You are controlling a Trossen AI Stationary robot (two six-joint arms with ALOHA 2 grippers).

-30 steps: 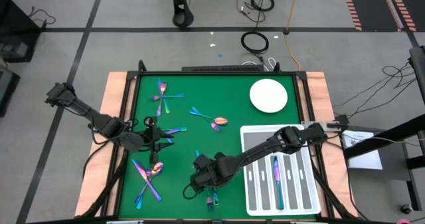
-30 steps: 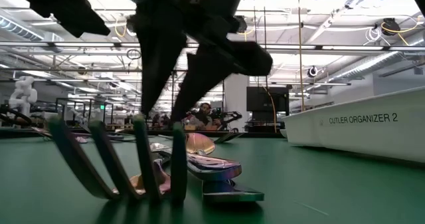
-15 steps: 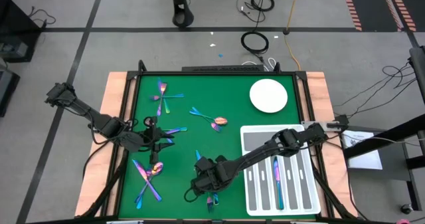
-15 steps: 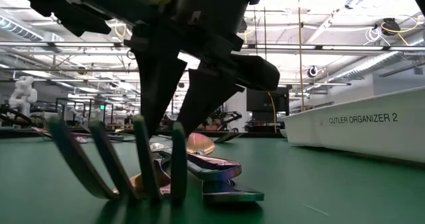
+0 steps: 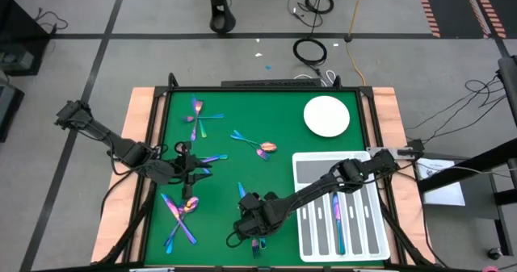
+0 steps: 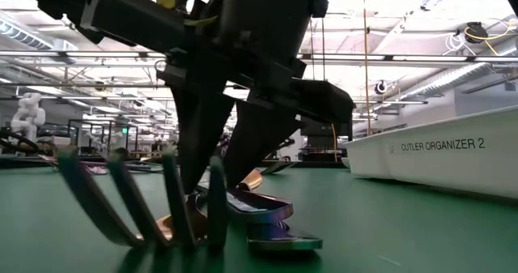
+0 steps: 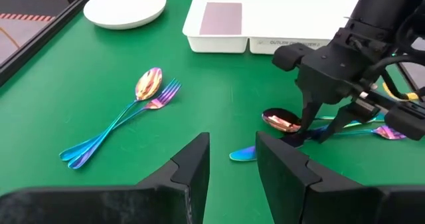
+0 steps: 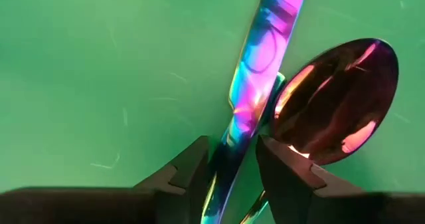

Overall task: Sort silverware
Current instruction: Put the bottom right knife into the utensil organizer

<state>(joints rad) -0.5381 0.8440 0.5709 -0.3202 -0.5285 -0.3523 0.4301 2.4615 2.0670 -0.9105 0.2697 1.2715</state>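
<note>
Iridescent silverware lies in loose groups on the green mat: near the far left corner, mid-table, near left, and a small pile at the near edge. My right gripper is low over that pile, open. In the right wrist view its fingers stand on either side of a slim handle, beside a spoon bowl. A fork's tines stand up in front. My left gripper waits open near the table's left side, by two pieces. My right gripper comes at the pile from above, pointing down, its fingers across the slim handle, which lies on the mat. A narrow gap shows on both sides of the handle, and I cannot tell whether a finger touches it.
The white compartmented tray sits at the near right and holds a single piece. The round white plate sits at the far right. A spoon and fork pair lies mid-table. Wooden borders edge the mat on the left and right.
My right gripper has moved a little toward the table's near edge and down onto the pile, and looms larger in the low view. The silverware and my left arm have stayed put.
</note>
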